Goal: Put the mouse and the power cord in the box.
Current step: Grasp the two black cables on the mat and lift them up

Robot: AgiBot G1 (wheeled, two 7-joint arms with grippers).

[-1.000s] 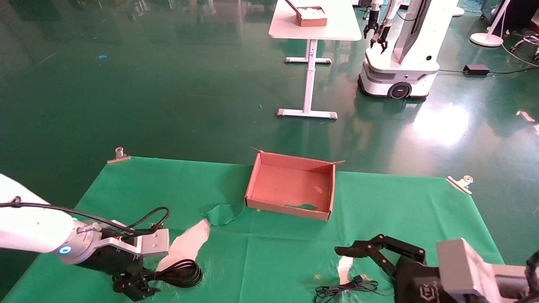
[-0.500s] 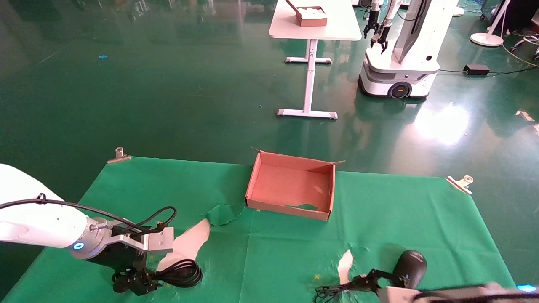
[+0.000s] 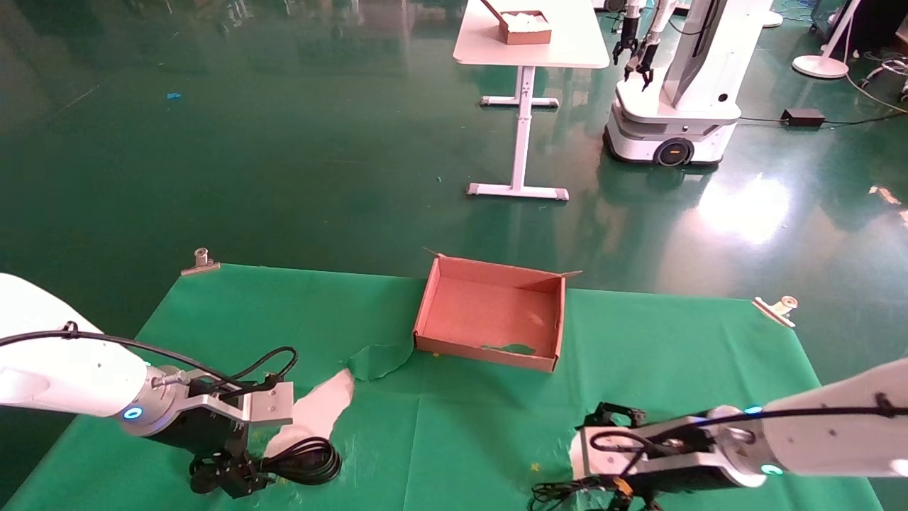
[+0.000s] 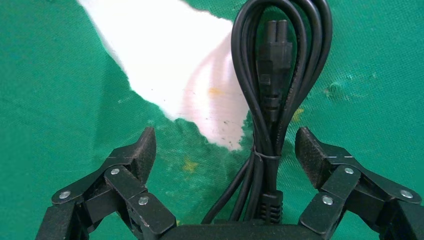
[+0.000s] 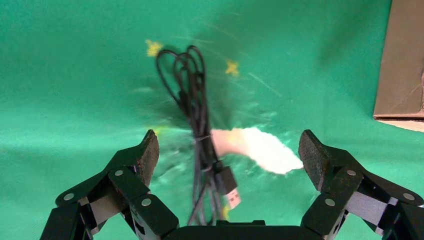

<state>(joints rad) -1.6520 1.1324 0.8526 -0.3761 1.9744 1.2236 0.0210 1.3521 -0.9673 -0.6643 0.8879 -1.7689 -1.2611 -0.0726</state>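
Observation:
The power cord (image 4: 272,100), a tied bundle of thick black loops, lies on the green cloth at the front left (image 3: 305,461). My left gripper (image 4: 225,150) is open and low over it; the bundle sits between the fingers, nearer one pad (image 4: 307,150). My right gripper (image 5: 229,150) is also open, low over the mouse's thin coiled wire (image 5: 192,95) and USB plug (image 5: 230,187) at the front right. The mouse's body is hidden under my right arm (image 3: 674,454). The reddish-brown box (image 3: 489,355) stands empty at the table's middle back.
Torn white patches show through the cloth beside the cord (image 3: 316,411) and by the wire (image 5: 260,147). Metal clips (image 3: 201,261) (image 3: 777,309) hold the cloth's far corners. Beyond the table stand a white table (image 3: 528,50) and another robot (image 3: 674,106).
My right arm dropped from a raised pose and swung in across the front right, covering the mouse body that showed half a second ago. The left gripper edged slightly toward the cord.

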